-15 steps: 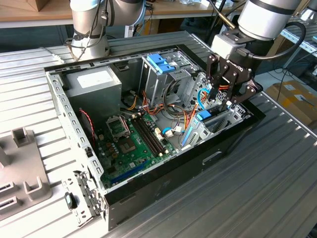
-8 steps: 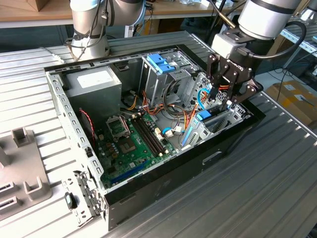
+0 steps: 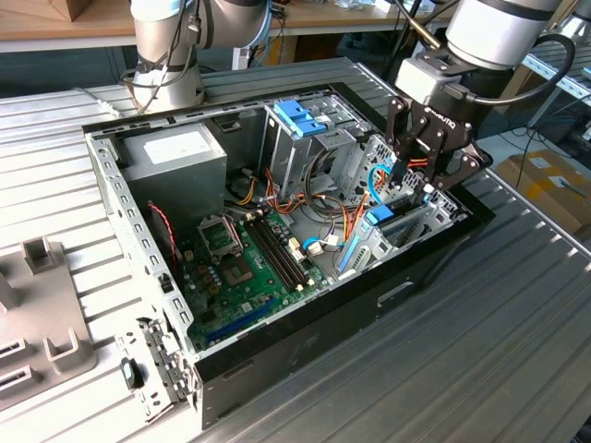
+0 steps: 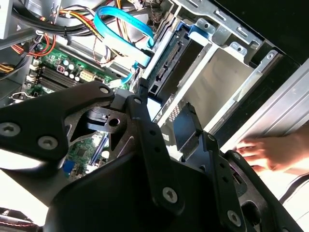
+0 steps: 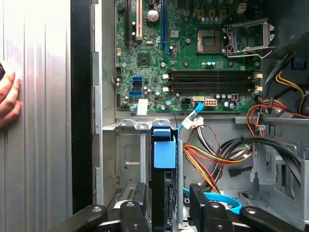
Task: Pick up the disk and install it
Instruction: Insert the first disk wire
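- Currently the end effector (image 3: 416,175) hangs over the end of the open computer case (image 3: 305,323) that lies toward the exterior view's right, its fingers reaching down into the case's drive bay (image 5: 128,159).
- Inside that bay the disk (image 5: 166,193) stands on edge, a blue plastic bracket (image 5: 164,150) on it; its black connector end (image 4: 169,65) faces the case's cables.
- Released: the fingers (image 5: 203,210) are spread on either side of the disk, and in the first wrist view a gap and a silver rail separate one finger from it.
- Deeper in the case lies the green motherboard (image 3: 240,263), with a grey power-supply box (image 3: 175,152) at the case's far corner.
- A person's hand (image 4: 260,152) rests on the ribbed metal tabletop (image 3: 480,305) just outside the case's black wall.
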### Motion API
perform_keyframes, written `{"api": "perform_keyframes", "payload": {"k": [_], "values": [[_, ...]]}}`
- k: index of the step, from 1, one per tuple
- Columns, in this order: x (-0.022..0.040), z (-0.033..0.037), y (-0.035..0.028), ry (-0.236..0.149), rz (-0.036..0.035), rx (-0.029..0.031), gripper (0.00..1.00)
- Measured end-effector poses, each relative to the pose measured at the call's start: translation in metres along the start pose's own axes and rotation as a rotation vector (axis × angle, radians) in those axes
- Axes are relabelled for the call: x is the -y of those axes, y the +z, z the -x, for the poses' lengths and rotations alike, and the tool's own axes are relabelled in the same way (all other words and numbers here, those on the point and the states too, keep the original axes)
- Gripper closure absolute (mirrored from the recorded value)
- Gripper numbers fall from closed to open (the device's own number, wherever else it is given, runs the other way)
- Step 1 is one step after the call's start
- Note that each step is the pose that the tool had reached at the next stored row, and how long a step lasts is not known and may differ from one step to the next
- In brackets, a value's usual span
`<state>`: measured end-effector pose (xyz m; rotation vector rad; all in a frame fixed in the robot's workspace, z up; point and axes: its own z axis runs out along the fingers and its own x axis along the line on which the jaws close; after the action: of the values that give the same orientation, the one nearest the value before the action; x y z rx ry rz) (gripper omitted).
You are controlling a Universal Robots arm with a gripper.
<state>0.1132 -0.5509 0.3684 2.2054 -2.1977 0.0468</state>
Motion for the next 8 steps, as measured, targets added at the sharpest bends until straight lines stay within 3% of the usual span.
{"api": "perform_keyframes", "payload": {"k": [3, 8], "values": [[0.0017, 0.0008, -0.0001, 0.000, 0.0000, -0.0001, 0.51], [0.0041, 0.0085, -0.0003, 0.000, 0.0000, 0.0000, 0.51]]}}
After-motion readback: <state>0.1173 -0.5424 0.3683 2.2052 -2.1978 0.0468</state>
